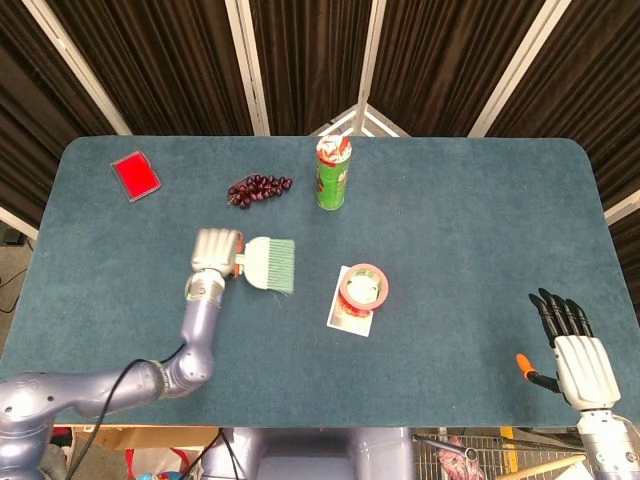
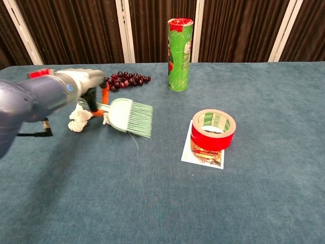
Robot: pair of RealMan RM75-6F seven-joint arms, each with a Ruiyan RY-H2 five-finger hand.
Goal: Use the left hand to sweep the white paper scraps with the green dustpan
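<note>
A broad table (image 1: 470, 240) fills the head view, covered edge to edge in blue-grey felt-like cloth, corners rounded at one and eleven o'clock. Behind it, across twelve o'clock, hangs a dark brown pleated curtain (image 1: 180, 60), crossed by pale slanting frame bars (image 1: 250, 65) that fan out toward the top. The chest view shows the same curtain (image 2: 238, 28) and bars (image 2: 122, 30) standing straight behind the far table edge. Light is even and soft, shadows faint on the cloth. Down at six o'clock, under the near edge, bits of floor clutter peek out, too small to identify.
</note>
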